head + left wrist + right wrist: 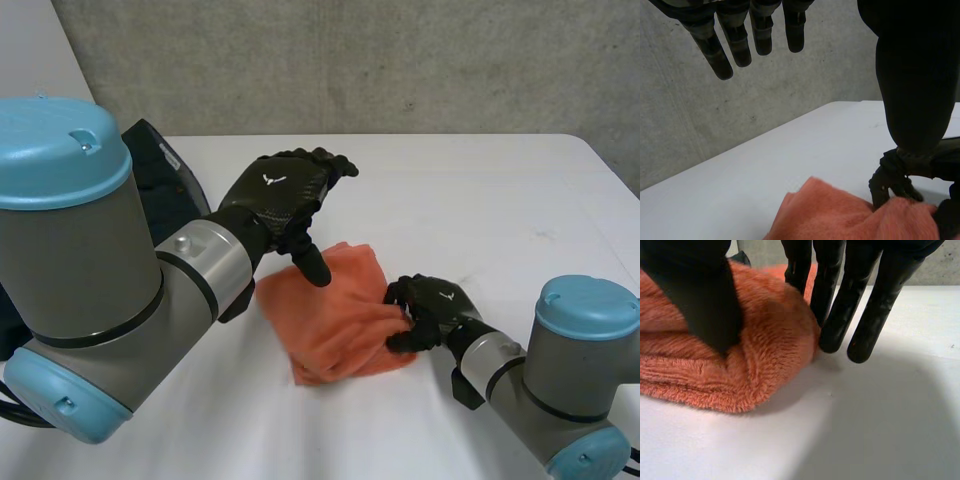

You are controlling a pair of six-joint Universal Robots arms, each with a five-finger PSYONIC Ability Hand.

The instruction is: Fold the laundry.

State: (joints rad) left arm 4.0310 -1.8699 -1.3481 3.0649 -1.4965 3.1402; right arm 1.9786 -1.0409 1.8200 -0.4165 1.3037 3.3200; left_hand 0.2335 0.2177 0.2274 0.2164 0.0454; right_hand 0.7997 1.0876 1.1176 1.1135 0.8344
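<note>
An orange fluffy towel (pixel 335 320) lies bunched and folded near the middle of the white table (pixel 480 200). My right hand (pixel 430 305) is at the towel's right edge, its fingers curled onto the cloth. In the right wrist view its thumb (pixel 700 295) presses on top of the towel (pixel 765 340) and its fingers (pixel 840 305) stand against the fold's side, pinching it. My left hand (pixel 280 195) hovers above the towel's far edge with straight fingers (pixel 735 45) and its thumb pointing down towards the cloth (pixel 840 215). It holds nothing.
A dark bag-like object (pixel 160 190) sits at the table's left side behind my left arm. A concrete wall (pixel 400 60) rises beyond the far edge. Bare table stretches to the right and back of the towel.
</note>
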